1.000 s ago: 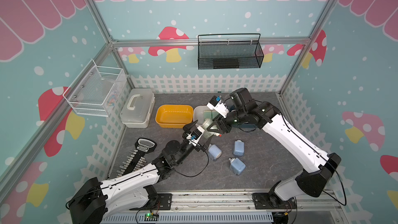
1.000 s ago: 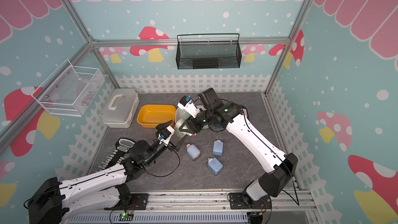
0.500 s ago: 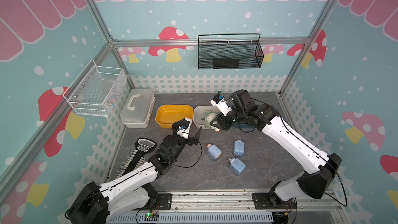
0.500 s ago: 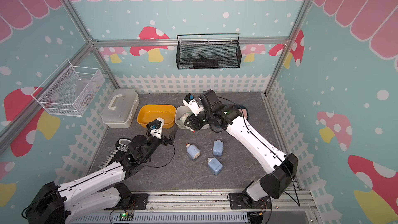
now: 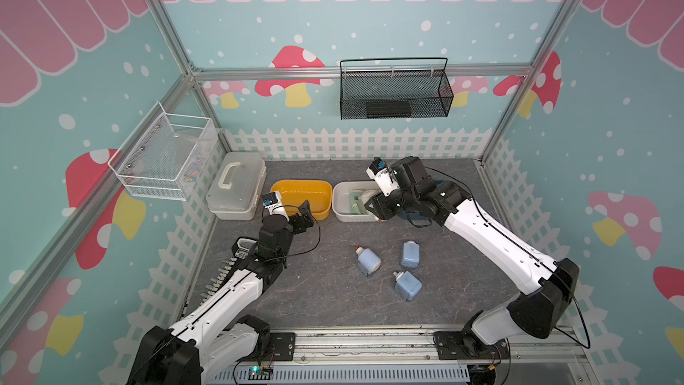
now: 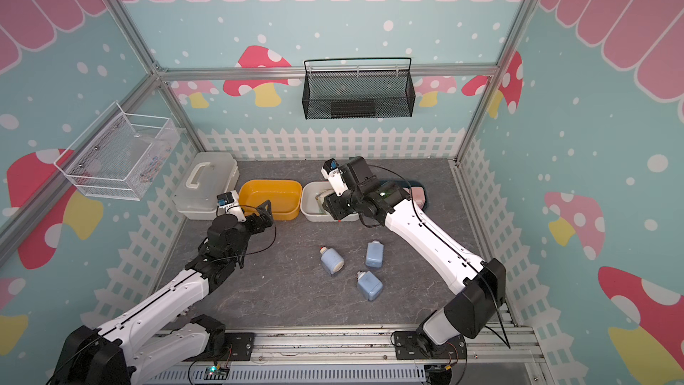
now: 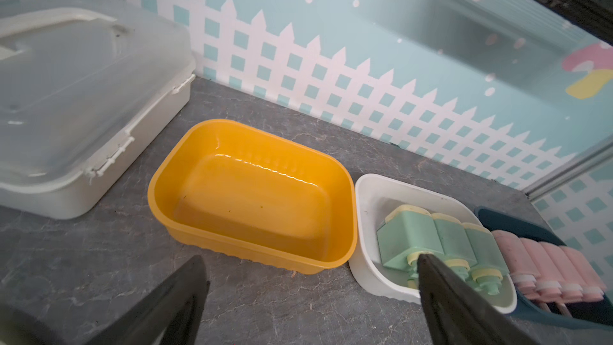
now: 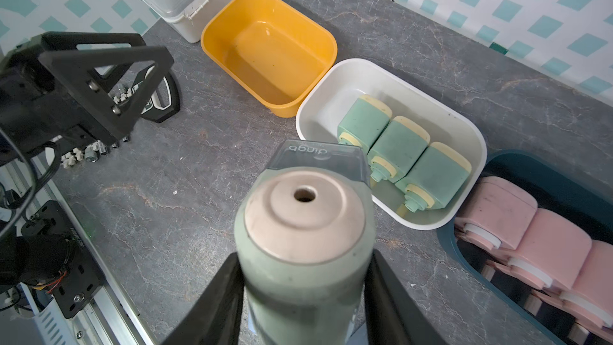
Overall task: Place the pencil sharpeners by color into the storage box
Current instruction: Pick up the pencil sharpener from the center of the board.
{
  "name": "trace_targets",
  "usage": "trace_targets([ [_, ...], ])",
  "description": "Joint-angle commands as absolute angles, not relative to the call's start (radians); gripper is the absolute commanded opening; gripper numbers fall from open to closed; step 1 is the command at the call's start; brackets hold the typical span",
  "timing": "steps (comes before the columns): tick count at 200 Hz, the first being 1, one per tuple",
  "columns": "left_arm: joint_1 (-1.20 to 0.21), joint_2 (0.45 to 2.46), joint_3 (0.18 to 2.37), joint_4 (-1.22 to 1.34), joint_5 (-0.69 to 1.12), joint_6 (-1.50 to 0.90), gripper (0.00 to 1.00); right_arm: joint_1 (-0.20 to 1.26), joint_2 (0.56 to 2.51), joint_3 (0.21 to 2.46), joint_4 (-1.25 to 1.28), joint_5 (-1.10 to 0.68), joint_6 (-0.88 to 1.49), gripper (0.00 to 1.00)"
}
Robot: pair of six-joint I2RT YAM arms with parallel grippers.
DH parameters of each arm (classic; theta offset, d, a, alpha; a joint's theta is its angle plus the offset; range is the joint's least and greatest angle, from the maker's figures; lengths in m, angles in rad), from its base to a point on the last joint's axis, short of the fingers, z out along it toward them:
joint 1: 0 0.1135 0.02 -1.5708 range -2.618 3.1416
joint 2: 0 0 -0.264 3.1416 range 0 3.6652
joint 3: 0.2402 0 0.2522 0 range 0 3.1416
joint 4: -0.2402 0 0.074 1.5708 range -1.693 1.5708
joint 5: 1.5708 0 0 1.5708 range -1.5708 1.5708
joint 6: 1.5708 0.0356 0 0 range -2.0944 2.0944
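Observation:
My right gripper is shut on a green pencil sharpener with a cream end, held above the near edge of the white storage box. Three green sharpeners lie side by side in that box. Several pink sharpeners fill the dark blue box beside it. The yellow box has nothing in it. Three blue sharpeners lie loose on the grey table. My left gripper stands open and holds nothing, just in front of the yellow box.
A lidded translucent case stands left of the yellow box. A rack of sockets lies along the left fence under my left arm. A black wire basket hangs on the back wall, a white one on the left wall.
My left gripper has pulled back to the left, from beside the right gripper to in front of the yellow box. The right gripper has shifted slightly with the green sharpener.

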State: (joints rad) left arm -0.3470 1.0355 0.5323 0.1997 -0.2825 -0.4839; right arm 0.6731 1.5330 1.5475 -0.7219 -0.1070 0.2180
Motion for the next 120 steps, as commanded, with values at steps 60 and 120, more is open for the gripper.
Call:
trace_targets([
  [60, -0.267, 1.179, 0.743, -0.142, -0.136, -0.662, 0.99, 0.673, 1.695, 1.655, -0.654, -0.205, 0.287, 0.0],
  [120, -0.256, 1.329, 0.909, -0.263, -0.015, -0.63, 0.99, 0.673, 1.851, 1.814, -0.713, -0.115, 0.468, 0.0],
])
